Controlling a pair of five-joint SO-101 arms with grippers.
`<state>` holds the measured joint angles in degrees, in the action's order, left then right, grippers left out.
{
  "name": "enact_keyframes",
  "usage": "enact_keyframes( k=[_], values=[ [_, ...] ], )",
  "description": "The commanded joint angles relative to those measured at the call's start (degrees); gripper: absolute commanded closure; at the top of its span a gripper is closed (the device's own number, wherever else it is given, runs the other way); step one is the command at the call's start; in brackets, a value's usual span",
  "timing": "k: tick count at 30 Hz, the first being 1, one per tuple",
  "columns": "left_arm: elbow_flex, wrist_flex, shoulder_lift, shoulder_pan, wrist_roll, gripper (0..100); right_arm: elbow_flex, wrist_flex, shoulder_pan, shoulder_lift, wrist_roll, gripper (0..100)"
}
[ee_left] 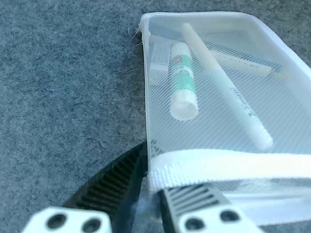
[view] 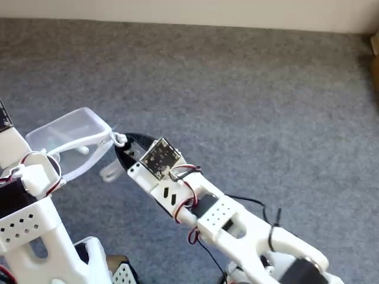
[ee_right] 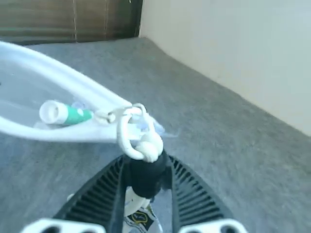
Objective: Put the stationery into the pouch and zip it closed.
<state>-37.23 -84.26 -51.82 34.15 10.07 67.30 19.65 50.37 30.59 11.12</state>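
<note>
Pouch (view: 74, 133) is at the left of the grey carpeted table (view: 237, 89), strung between the two arms. It's clear mesh with white webbing edges.

Left gripper (ee_left: 151, 180) is clamped on the pouch's webbing edge at one end, jaws pinched together with the fabric between them.

Right gripper (view: 127, 152) comes in from the lower right. In its own wrist view (ee_right: 144, 170) the fingers are closed on a black zipper tab. The tab's white cord loop (ee_right: 138, 141) is knotted just above the fingertips.

Contents are already inside. A green-and-white glue stick (ee_left: 183, 80) lies next to a long white pen (ee_left: 223, 82), with a small white block (ee_left: 159, 63) beside the glue stick. More pen-like items behind them, can't make them out.

Pouch mouth reads as not zipped. In the right wrist view its two white bands (ee_right: 73, 80) spread apart away from the pull, and the glue stick (ee_right: 63, 113) shows between them.
</note>
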Motion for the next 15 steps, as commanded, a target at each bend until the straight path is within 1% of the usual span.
enact_keyframes(
  k=[1,8,11,15],
  values=[
    [0.1,1.0,0.7,0.4,0.0,99,-1.6,-13.5,-0.5,8.3,0.7,99.4],
    [0.0,1.0,0.7,0.3,-0.1,99,-5.8,-34.8,3.6,15.7,0.7,99.4],
    [0.0,1.0,0.7,0.2,-0.1,99,-5.9,-40.5,3.7,17.1,0.7,99.4],
    [0.0,1.0,0.7,0.2,-0.1,99,-5.4,-44.9,3.6,19.9,0.7,99.4]
  ],
)
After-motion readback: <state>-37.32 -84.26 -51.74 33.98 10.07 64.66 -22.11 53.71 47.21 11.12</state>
